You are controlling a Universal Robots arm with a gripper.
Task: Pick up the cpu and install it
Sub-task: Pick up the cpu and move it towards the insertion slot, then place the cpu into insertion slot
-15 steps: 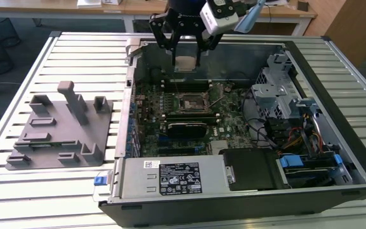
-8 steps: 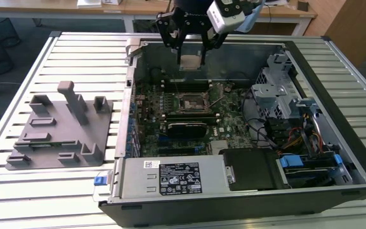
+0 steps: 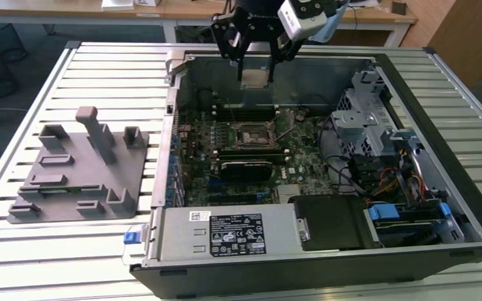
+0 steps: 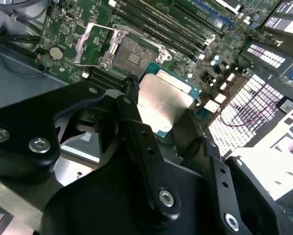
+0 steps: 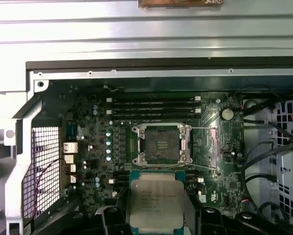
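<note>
The cpu [image 3: 255,78], a thin square chip with a pale silvery top, hangs in the air over the far side of the open computer case [image 3: 166,157]. My gripper [image 3: 255,70] is shut on it, one black finger on each of two opposite edges. In both wrist views the cpu [image 4: 163,105] [image 5: 156,198] sits between the fingers [image 4: 131,117], with its green border showing. The motherboard's socket [image 3: 250,133] [image 4: 131,51] [image 5: 161,143] lies below with its metal frame swung open and nothing in it. The chip is above the socket and offset from it, clear of the board.
A grey plastic fixture tray [image 3: 82,169] with upright posts lies on the slatted metal table [image 3: 23,251] at the exterior view's left. Inside the case are memory slots [image 5: 153,106], a black heatsink block [image 3: 245,168], a drive cage [image 3: 366,119], cables [image 3: 391,182] and a power supply [image 3: 224,233].
</note>
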